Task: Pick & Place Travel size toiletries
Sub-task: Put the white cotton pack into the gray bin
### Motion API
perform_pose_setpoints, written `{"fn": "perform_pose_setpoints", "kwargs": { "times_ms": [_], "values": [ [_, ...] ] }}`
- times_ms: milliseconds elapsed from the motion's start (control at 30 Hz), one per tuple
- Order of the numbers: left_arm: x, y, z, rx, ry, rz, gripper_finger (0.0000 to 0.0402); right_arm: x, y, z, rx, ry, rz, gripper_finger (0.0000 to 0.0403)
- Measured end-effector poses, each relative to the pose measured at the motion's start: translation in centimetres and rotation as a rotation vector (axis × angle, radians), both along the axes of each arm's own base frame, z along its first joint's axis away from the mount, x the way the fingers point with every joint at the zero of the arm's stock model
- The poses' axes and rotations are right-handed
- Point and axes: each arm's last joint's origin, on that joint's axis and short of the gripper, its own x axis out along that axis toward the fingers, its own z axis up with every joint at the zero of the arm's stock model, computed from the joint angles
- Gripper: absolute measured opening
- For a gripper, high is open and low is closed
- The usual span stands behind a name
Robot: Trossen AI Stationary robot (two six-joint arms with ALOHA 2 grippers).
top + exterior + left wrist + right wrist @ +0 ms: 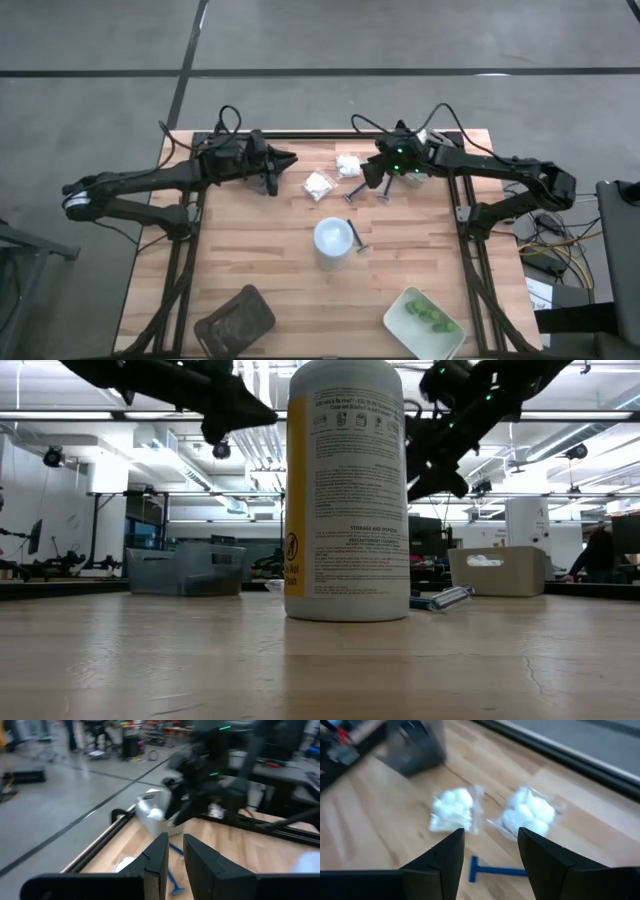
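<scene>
A yellow-and-white labelled bottle (332,242) (345,490) stands upright mid-table, with a blue-handled razor (358,240) (440,598) lying beside it. Two white lumpy packets (348,165) (318,185) (452,810) (527,815) lie near the far edge. Another blue razor (497,870) (355,193) lies just near of them. My right gripper (490,855) (375,180) hovers open above that razor and the packets, touching nothing. My left gripper (175,855) (285,160) is raised left of the packets, fingers a narrow gap apart and empty.
A pale tray (425,320) holding green pieces sits at the near right corner, and a dark tray (235,320) lies near left. A pale bin (150,812) (495,570) with white packets stands at the far right, a grey bin (185,570) (415,745) at the far left.
</scene>
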Motion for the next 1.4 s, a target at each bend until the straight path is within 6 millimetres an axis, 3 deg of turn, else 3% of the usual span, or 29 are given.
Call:
{"fn": "perform_pose_setpoints", "kwargs": {
  "times_ms": [233, 567, 767, 967, 1233, 1400],
  "values": [
    [0.2, -1.4, -0.5, 0.003, 0.016, -0.159, 0.0062, 3.9, -1.9, -1.5, 0.010, 0.242, 0.097, 0.0198],
    [0.3, -1.8, -0.6, -0.150, -0.038, -0.161, 0.0062, 8.8, -4.4, -0.9, -0.022, 0.404, 0.223, 0.0199],
    [-0.8, -2.5, -0.2, -0.084, 0.000, -0.288, 0.0062, 8.6, -5.8, -0.7, -0.028, 0.405, 0.198, 0.0180],
    [-3.3, -3.4, 0.0, -0.003, -0.033, -0.382, 0.0062, 7.2, -7.2, -1.7, 0.046, 0.420, 0.095, 0.0167],
    [-6.5, -4.3, -2.8, 0.079, -0.253, -0.377, 0.0062, 7.2, -7.4, -2.6, 0.083, 0.419, 0.067, 0.0188],
    [-8.2, -4.7, -5.9, 0.072, -0.414, -0.378, 0.0062, 7.2, -7.4, -2.6, 0.091, 0.411, 0.049, 0.0207]
  ]
}}
